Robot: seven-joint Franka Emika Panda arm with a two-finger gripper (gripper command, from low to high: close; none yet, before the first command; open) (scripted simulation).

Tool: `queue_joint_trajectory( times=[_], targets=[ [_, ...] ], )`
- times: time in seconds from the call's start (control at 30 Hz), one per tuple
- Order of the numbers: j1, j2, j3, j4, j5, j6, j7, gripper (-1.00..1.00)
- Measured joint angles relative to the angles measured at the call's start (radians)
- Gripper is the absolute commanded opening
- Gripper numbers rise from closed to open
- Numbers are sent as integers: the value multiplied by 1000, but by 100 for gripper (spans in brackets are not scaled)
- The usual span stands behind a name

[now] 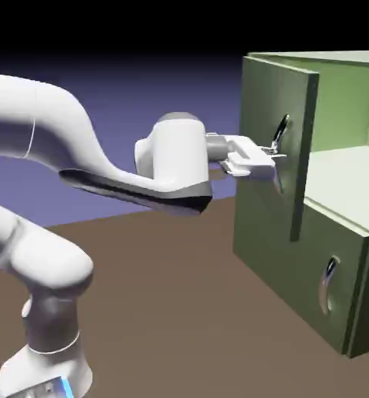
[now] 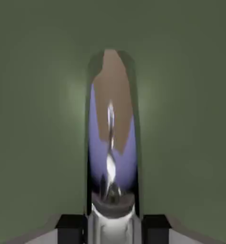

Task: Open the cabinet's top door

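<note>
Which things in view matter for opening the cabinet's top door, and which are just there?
For the job:
- top door, ajar, pale green interior showing
- its curved handle, between the fingertips
- gripper, closed on that handle
- cabinet that carries the door

Just there:
- lower door, shut
- lower handle, untouched
- brown tabletop

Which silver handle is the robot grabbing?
The gripper is closed on the curved silver handle of the taller top door, not the one on the shorter green panel below.
</note>
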Motion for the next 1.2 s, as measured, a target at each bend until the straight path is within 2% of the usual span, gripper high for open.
queue_joint_trajectory(
  times=[0.3, 0.63, 0.93, 1.2],
  targets=[
    [-152, -211, 292, -208, 392, -151, -187, -100],
    [-136, -389, 600, -321, 824, -371, -346, -100],
    [-54, -406, 922, -297, 1195, -647, -402, -100],
    [-71, -292, 1212, -153, 1471, -908, -387, -100]
  ],
)
